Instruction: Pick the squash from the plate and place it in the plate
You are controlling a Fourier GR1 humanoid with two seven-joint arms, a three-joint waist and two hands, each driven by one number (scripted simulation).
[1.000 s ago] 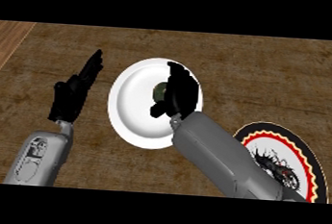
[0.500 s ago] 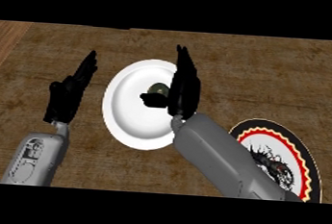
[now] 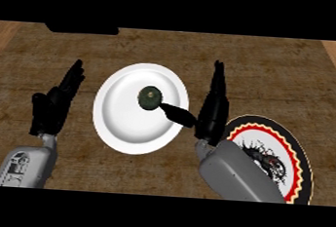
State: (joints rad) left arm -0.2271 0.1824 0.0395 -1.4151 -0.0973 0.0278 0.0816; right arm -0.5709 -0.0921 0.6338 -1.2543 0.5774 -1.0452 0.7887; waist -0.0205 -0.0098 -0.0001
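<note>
1. You have the squash, small, round and dark green, lying on the white plate, a little above and right of the plate's middle.
2. The white plate sits on the brown counter, between your two hands.
3. Your right hand stands edge-on just beside the white plate's right rim. Its fingers are straight, pressed together and pointing toward the far side of the counter.
4. The right thumb juts out sideways over the white plate, with its tip just beside the squash's lower right. You cannot tell from this view whether the tip touches the squash. Nothing is pinched or curled round.
5. Your left hand shows left of the white plate, apart from its rim. Its fingers are straight and slightly spread, pointing up and away, and it holds nothing.
6. A second plate, the patterned plate with a black rim and a red and pale ring, lies to the lower right. Your right forearm covers its left part.
7. A dark shape sits at the far edge of the counter, upper left. You cannot make out what it is.
</note>
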